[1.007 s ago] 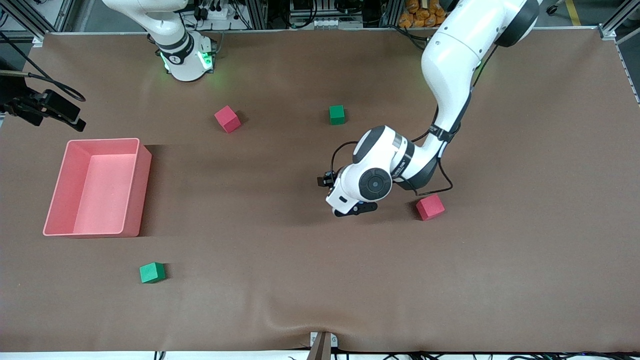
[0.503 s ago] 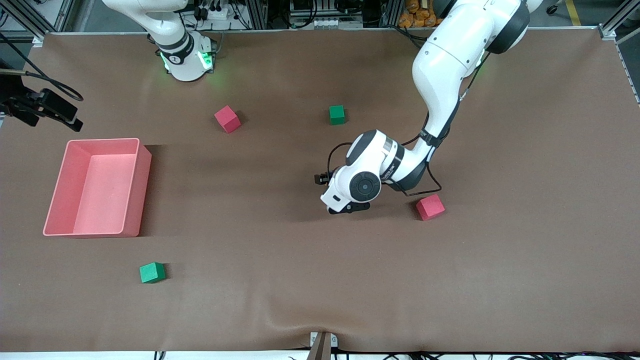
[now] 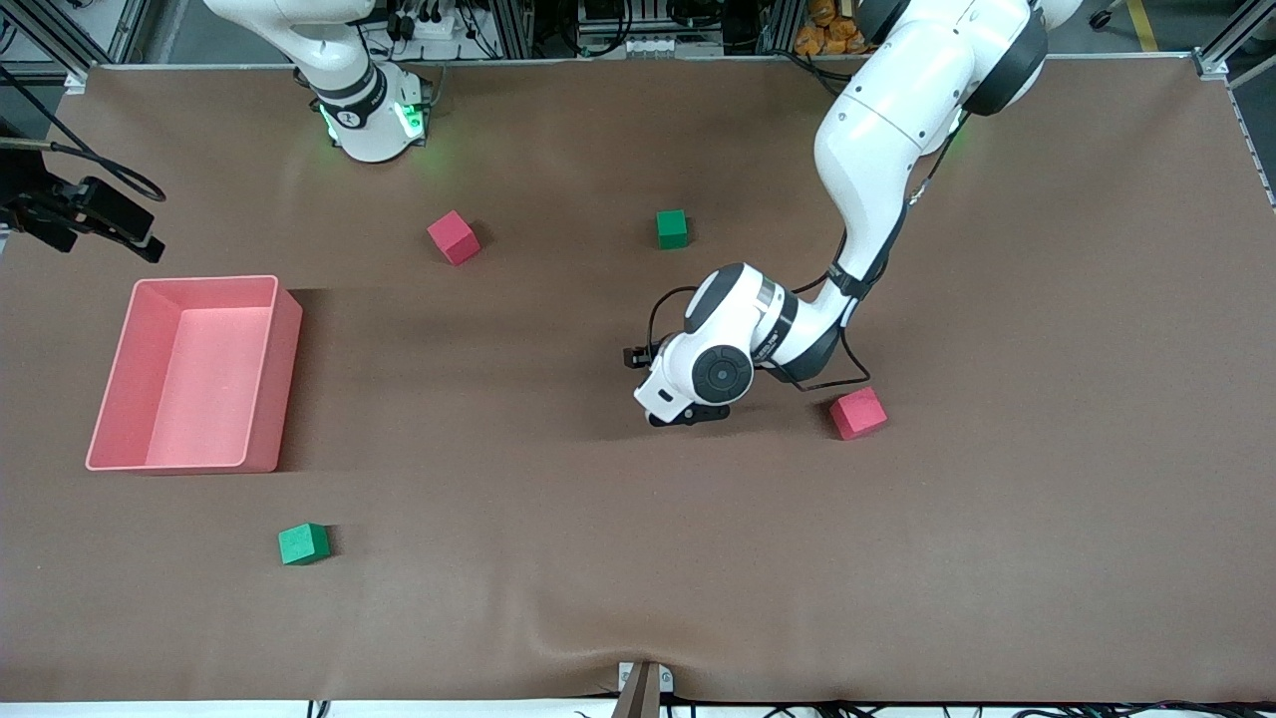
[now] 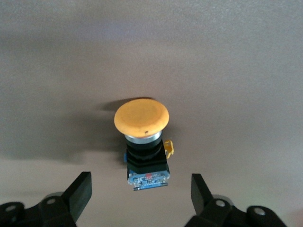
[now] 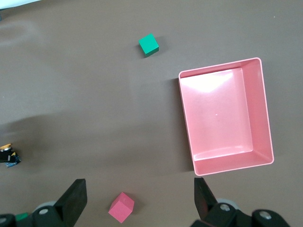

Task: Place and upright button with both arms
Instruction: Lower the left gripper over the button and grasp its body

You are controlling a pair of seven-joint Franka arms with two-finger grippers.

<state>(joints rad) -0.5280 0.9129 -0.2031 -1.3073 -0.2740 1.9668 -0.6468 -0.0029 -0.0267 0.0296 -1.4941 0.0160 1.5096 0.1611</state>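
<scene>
Under left tool (image 4: pixel 137 196) | button (image 4: pixel 142 137) between spread fingers, seemingly untouched | right tool (image 5: pixel 137 201) wide

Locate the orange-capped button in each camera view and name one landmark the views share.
Front view: not visible; the left arm's wrist covers that spot.
Left wrist view: the button lies on the table between the open left gripper fingers.
Right wrist view: at the picture's edge.
Shared landmark: the brown table.

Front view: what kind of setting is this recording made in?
Most likely a robotics lab. The brown table carries only test props, foam cubes and a pink bin; aluminium framing with cabling lines its edge, and the right arm's base glows green.
</scene>
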